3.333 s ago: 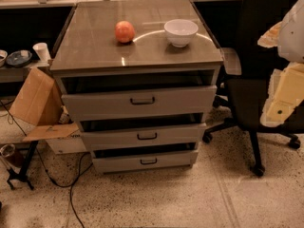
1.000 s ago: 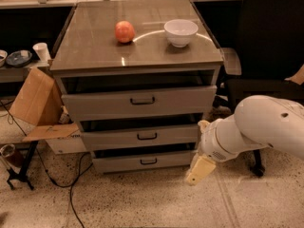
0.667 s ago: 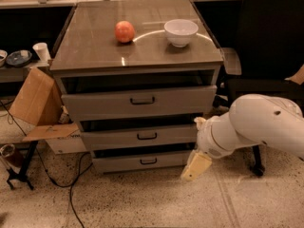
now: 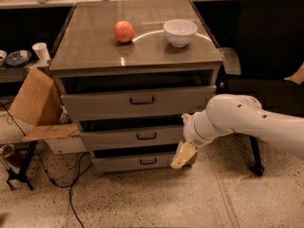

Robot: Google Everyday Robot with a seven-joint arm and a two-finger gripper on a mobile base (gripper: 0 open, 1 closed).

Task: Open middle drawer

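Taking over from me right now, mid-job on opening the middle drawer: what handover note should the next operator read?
The gripper sits low at the right front of the grey cabinet, in front of the right end of the lowest drawer, touching no handle.
The middle drawer, wide and grey, has a small black bar handle at its centre, up and left of the gripper.
Done: approach only; the drawer is not pulled out.
Left: reach the handle, grip it, pull straight out.

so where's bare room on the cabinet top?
Cabinet top: bare along the front edge, before the apple and bowl, and left of the apple. Tightest right of the bowl. Tool hangs below the right end of the middle drawer.
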